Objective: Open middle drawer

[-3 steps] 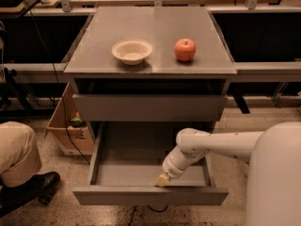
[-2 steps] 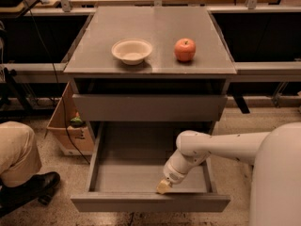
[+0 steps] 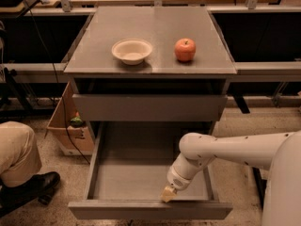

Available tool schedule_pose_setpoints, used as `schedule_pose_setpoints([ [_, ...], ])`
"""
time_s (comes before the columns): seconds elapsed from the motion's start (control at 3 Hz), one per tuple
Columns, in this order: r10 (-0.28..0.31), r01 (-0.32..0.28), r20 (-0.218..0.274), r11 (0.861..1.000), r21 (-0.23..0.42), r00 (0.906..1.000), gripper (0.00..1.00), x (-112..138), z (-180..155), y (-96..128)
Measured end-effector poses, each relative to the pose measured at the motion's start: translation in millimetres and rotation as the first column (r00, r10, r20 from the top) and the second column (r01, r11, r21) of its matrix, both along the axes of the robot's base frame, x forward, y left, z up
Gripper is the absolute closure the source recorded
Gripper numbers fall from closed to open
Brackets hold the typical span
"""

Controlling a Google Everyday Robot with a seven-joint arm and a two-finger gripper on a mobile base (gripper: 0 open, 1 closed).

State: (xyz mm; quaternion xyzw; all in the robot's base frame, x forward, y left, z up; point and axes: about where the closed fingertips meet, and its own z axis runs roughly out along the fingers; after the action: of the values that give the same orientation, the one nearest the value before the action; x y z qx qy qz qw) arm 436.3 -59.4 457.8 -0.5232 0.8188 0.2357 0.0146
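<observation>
Since only one view is on hand, camera view: looks down at a grey cabinet from the front.
middle drawer [image 3: 150, 210]: pulled well out toward the camera, below the closed upper drawer front [image 3: 149, 107]. Its tray projects far past the cabinet face.
end effector [image 3: 168, 193]: inside the middle drawer, at its front edge and right of centre. The tan tip points down-left at the inner face of the drawer front. Touching or just short of it, can't tell.
end effector state: can't tell whether it is clenched or released.
drawer vs end effector: the drawer front lies just in front of the tip. The tray floor spreads behind it and to the left. The right side wall is near the wrist.
arm [image 3: 225, 149]: white, enters from the right. The elbow sits over the tray's right half and bends down into the drawer.
drawer look: plain grey metal with a flat, smooth front and a wide shallow tray with low side walls. The rear of the tray is in shadow under the upper drawer.
worktop [image 3: 150, 22]: grey and flat. A cream bowl [image 3: 132, 51] sits left of centre and a red apple [image 3: 185, 49] to its right, the two apart.
floor, left side: a cardboard box [image 3: 63, 128] just beside the cabinet, holding something green. A person's tan trouser leg [image 3: 16, 152] and black shoe [image 3: 35, 186] are nearer the camera.
</observation>
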Motion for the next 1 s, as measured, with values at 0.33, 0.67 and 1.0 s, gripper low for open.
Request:
schedule_pose_setpoints([
  [0.33,0.004,-0.004,-0.006,1.0,-0.004,1.0,1.0,-8.3,3.2,-0.9],
  [0.67,0.013,-0.013,0.018,1.0,-0.003,0.9998,1.0,-4.6,4.2,3.8],
  [1.0,0.032,-0.032,0.08,0.999,0.0,0.9963,1.0,18.9,2.6,14.1],
])
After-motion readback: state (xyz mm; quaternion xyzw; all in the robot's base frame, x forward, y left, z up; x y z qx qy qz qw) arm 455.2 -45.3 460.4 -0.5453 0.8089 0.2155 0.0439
